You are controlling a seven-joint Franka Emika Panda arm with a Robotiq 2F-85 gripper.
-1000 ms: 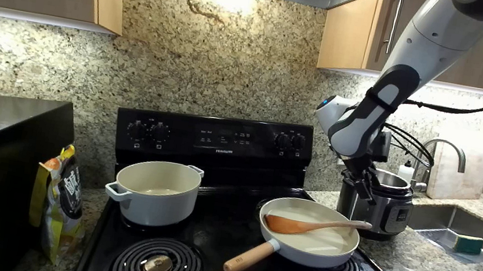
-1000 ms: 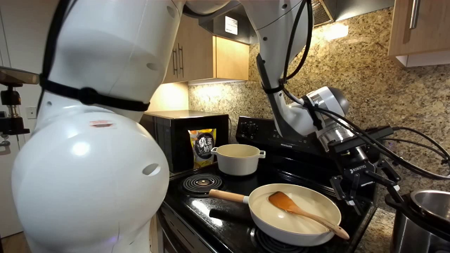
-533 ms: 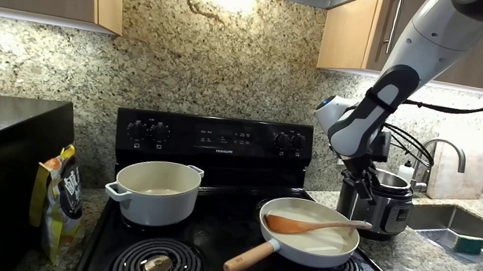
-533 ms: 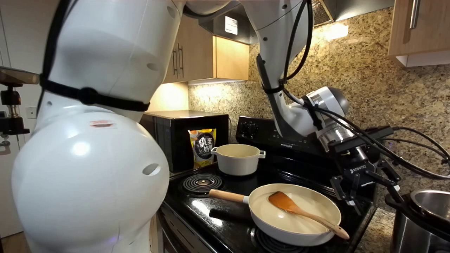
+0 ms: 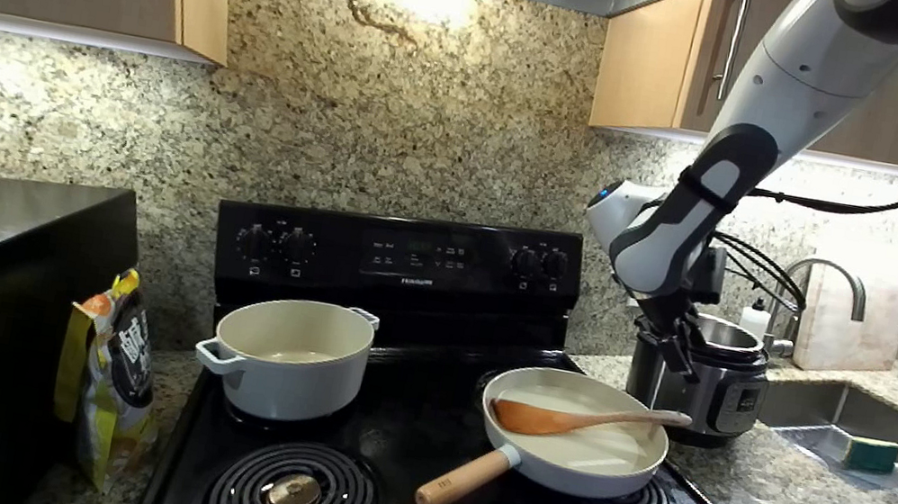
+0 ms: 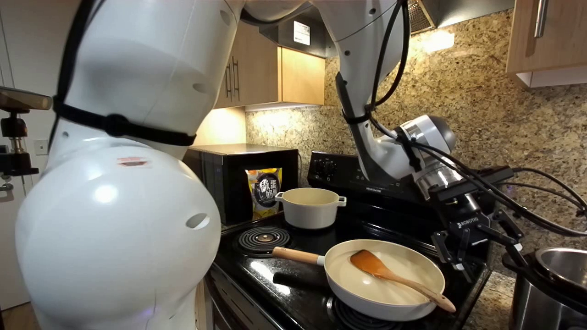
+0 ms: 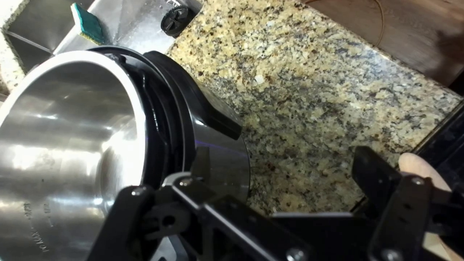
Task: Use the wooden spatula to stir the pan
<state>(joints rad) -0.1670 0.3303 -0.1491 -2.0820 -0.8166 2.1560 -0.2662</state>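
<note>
The cream-white pan (image 5: pixel 557 476) sits on the stove's front right burner, its pale wooden handle pointing forward; it also shows in an exterior view (image 6: pixel 341 282). The orange-brown wooden spatula (image 5: pixel 544 419) lies in the pan, blade on the pan floor and handle over the rim, seen in an exterior view (image 6: pixel 390 275). My gripper (image 6: pixel 493 263) is open and empty, between the pan and the steel pressure cooker. In the wrist view, the gripper's fingers (image 7: pixel 284 156) are wide apart over the counter; the spatula's handle end (image 7: pixel 420 166) shows beside the right finger, outside the jaws.
The steel pressure cooker (image 7: pixel 217 163) stands close beside the left finger; it also shows in an exterior view (image 5: pixel 694 393). A white pot (image 5: pixel 299 382) stands on the back left burner. A sink (image 5: pixel 806 408) holding a sponge (image 5: pixel 871 455) lies beyond the cooker.
The arm and gripper have shifted down very slightly. The spatula, the pan and the other things have not moved, and the gripper stays open.
</note>
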